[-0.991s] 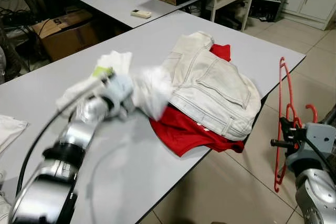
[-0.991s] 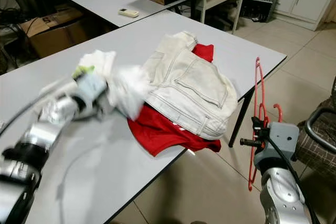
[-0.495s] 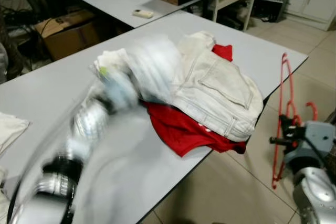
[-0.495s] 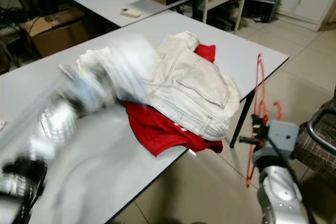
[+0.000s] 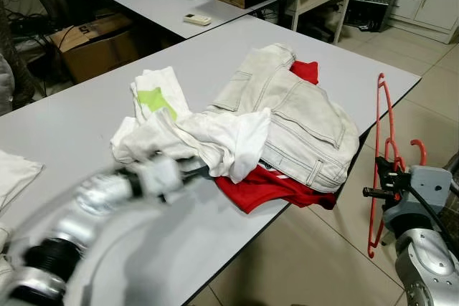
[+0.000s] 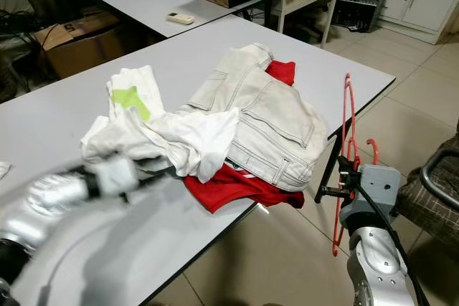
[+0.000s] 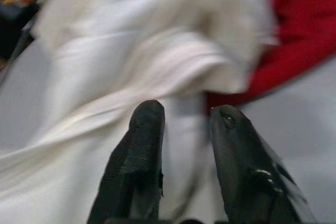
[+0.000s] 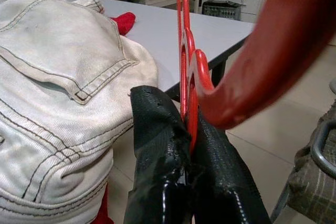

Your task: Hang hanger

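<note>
I can't read any text, label, brand or number anywhere from my feeds at this moment.

— Where's the hanger [image 5: 380,163]?
— Off the desk's [image 5: 64,127] right edge, upright, clamped between the right gripper's [image 8: 186,129] black fingers [image 8: 157,145].
— Colour?
— Red (thin plastic, hook curving outward), hanging above the floor.

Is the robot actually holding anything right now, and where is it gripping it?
The right gripper is shut on the red hanger, pinching it near the hook. The left gripper sits open at the white shirt, holding nothing.
</note>
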{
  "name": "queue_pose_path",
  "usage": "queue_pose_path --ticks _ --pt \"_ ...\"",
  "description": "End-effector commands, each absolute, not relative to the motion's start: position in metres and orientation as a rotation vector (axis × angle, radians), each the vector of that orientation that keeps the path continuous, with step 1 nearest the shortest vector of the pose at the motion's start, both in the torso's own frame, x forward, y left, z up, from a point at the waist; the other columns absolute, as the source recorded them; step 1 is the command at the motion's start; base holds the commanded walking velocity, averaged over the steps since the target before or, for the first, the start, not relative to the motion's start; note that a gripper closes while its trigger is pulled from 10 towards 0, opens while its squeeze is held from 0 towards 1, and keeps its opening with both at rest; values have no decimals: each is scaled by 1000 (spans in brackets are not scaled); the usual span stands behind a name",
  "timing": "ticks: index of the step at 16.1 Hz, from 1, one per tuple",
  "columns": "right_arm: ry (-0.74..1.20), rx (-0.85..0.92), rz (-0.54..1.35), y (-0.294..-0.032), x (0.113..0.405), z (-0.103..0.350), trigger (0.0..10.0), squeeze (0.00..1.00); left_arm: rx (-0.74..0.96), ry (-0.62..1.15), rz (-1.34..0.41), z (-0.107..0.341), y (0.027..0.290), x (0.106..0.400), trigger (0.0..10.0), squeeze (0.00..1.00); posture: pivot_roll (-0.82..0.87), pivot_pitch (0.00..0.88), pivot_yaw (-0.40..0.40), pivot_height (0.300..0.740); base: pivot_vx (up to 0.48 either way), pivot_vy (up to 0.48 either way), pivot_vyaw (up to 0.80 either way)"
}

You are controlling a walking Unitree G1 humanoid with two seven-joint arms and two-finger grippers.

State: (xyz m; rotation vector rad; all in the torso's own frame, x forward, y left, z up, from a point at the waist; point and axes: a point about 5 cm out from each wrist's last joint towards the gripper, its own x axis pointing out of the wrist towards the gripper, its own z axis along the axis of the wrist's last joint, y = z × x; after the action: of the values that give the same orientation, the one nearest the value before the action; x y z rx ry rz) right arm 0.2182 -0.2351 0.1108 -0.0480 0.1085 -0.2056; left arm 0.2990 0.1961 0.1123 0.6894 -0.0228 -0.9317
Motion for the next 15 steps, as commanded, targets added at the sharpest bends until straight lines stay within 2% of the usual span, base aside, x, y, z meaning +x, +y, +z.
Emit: queue_pose_path --ticks 1,4,6,8,9,10,12,13,14,15 --pt "85 -47 -200 -235 221 114 10000 0 658 -88 -885 135 201 310 10000 1000 -249 0 101 719 0 0 0" --pt "80 -45 -206 -236 222 114 10000 0 536 -105 -768 161 208 334 10000 1000 -241 0 103 719 0 0 0" --pt "77 -43 -203 -234 224 114 10000 0 517 -23 -660 161 212 348 10000 1000 -241 0 104 719 0 0 0" --pt "70 -39 -200 -232 226 116 10000 0 425 93 -574 154 214 360 10000 1000 -249 0 111 719 0 0 0" --pt "67 -38 -201 -232 224 116 10000 0 355 157 -608 149 210 360 10000 212 -249 0 111 719 0 0 0" --pt "67 -37 -204 -233 224 116 10000 0 330 169 -610 149 209 361 10000 0 -255 0 118 719 0 0 0" --pt "67 -37 -207 -233 223 115 10000 0 328 193 -569 148 212 363 10000 0 -255 0 118 719 0 0 0" --pt "68 -37 -207 -233 223 115 10000 0 320 206 -548 149 217 363 5451 0 -252 0 113 719 0 0 0" --pt "69 -36 -207 -233 224 115 10000 0 306 214 -543 150 219 363 4000 0 -250 0 110 719 0 0 0" --pt "69 -36 -205 -233 224 115 10000 0 259 216 -544 152 222 362 0 0 -249 0 108 719 0 0 0"
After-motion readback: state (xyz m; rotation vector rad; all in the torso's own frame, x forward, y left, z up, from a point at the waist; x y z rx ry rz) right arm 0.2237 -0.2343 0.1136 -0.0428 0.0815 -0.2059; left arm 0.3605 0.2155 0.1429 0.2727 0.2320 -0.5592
